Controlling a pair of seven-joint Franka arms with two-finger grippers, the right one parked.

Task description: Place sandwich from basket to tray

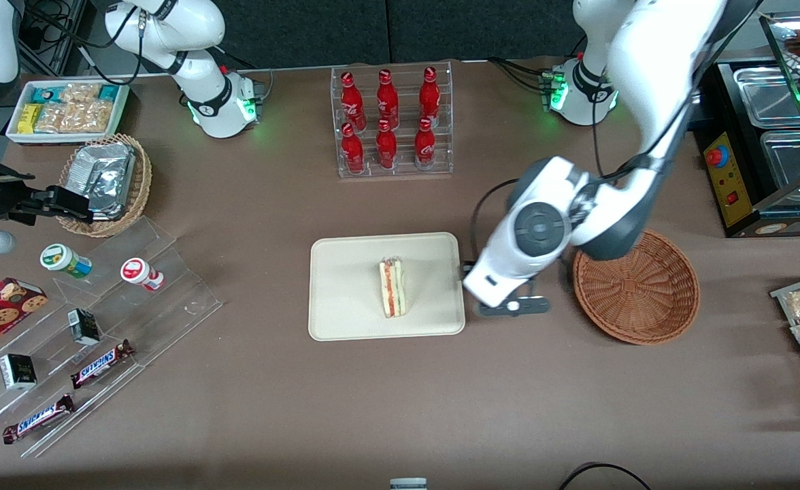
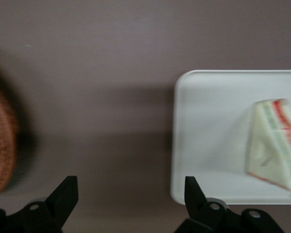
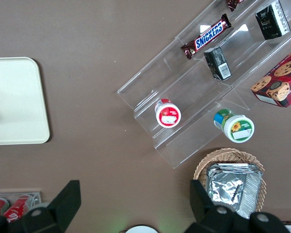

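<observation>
The sandwich [image 1: 392,287] lies on the tray [image 1: 345,292], a little off the tray's middle toward the working arm's end, with its red and green filling edge facing up. Nothing else is on the tray. The tray sits flat on the brown counter [image 1: 400,401], near the counter's middle.

The basket [image 1: 637,288] stands on the counter toward the working arm's end, well apart from the tray, and it holds nothing.

The claw [image 2: 131,196] hangs over the bare strip of counter between tray and basket, just beside the tray's short edge. Its two fingers [image 2: 64,194] are spread wide and grip nothing; in the wrist view one finger points at the bare counter and the other at the tray's corner. In the front view the arm's white wrist [image 1: 522,252] covers most of the claw, and only a dark part shows below it.

Farther from the front camera than the tray, a clear rack of red bottles [image 1: 390,119] stands on the counter. Toward the parked arm's end lie a tan basket of foil packets [image 1: 105,182] and a clear stepped stand with snack bars [image 1: 101,364].
</observation>
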